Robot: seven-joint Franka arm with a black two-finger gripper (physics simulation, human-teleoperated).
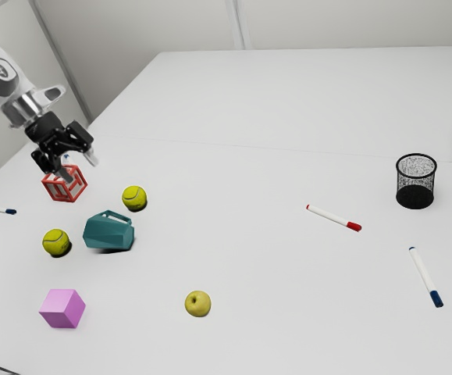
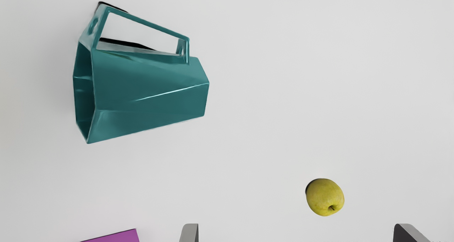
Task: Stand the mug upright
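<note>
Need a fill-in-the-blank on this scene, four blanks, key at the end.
The teal mug is not upright: it lies on its ____.
The gripper is ____, its fingers standing wide apart.
In the exterior view, the marker lying between the mug and the mesh cup has a ____ cap.
The piece of fruit on the table is an ____.

Missing words: side; open; red; apple

White desk (image 1: 249,250), kinda busy: mug (image 1: 107,233) on its side, tennis balls (image 1: 134,198), apple (image 1: 198,304), purple block (image 1: 62,308), markers (image 1: 331,217), mesh cup (image 1: 415,195), red cube (image 1: 68,191)
</note>
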